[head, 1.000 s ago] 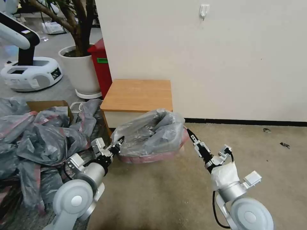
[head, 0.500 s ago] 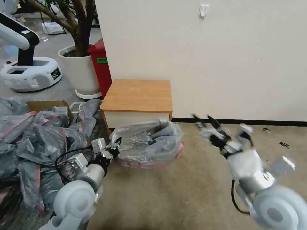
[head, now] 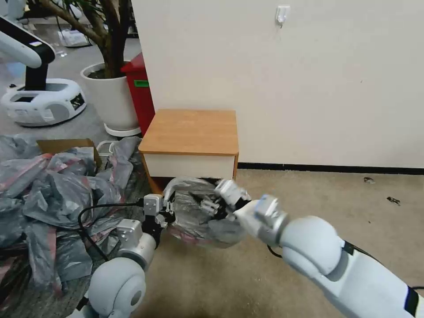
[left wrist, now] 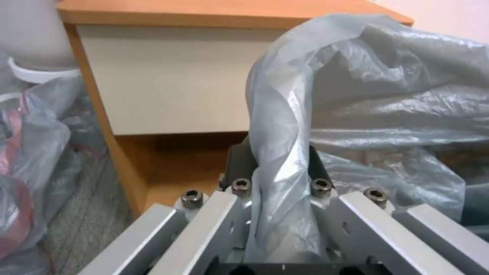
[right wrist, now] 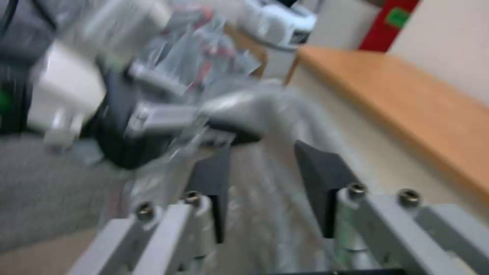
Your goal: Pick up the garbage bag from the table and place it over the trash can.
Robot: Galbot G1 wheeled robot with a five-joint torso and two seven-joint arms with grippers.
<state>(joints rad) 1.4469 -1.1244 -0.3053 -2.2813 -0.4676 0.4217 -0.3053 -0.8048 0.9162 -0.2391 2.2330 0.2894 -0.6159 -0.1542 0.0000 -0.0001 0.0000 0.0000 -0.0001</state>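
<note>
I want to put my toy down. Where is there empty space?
The table top is bare. The carpet right of the garbage bag is open. It is crowded left, by the bag heap.

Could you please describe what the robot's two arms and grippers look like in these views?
Both arms have glossy white rounded shells with silver-grey metal wrist sections. The left gripper carries a looping black cable and a small white boxy module. The right gripper has dark fingers on silver linkages with hex-socket screws; its arm bears a black band.

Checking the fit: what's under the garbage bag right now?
The garbage bag hides whatever it drapes over; no bin rim or wall is visible. The left end effector clamps a twisted fold; the right end effector is over the bag.
</note>
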